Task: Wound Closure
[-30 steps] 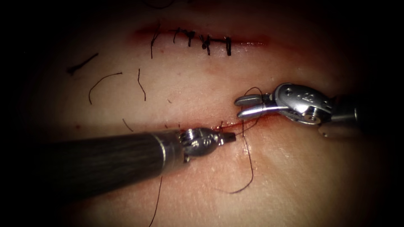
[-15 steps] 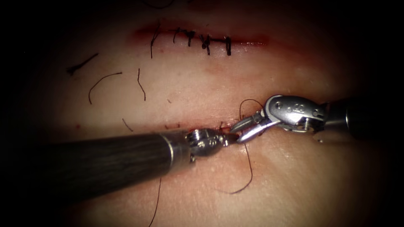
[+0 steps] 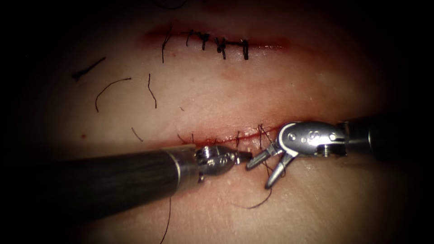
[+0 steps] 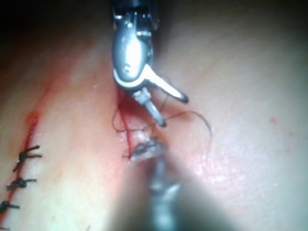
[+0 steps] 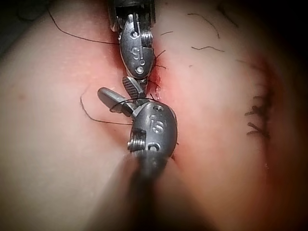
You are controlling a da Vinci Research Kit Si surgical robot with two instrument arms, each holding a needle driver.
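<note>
The lower cut (image 3: 226,137) runs across the middle of the endoscope view, still partly open and lined with red fluid (image 3: 271,131), and the thread (image 3: 266,180) rises from it near its right end, with a loose loop trailing down onto the tissue (image 3: 316,203) in the lower centre of the frame. No needle can be made out, so I cannot say where it sits or whether it is in the tissue. The left tool (image 3: 246,156) lies just below the cut with its jaws closed; whether they pinch the thread or nothing is too small to tell. The right tool (image 3: 257,175) has dropped over the last second from above the cut to just below it and spread its jaws wide, so that they now straddle the thread without clamping it, tip to tip with the left tool. This suggests work on the thread at this stitch. A second, stitched cut (image 3: 217,43) lies at upper centre, with cut ends of thread (image 3: 110,88) scattered at upper left
</note>
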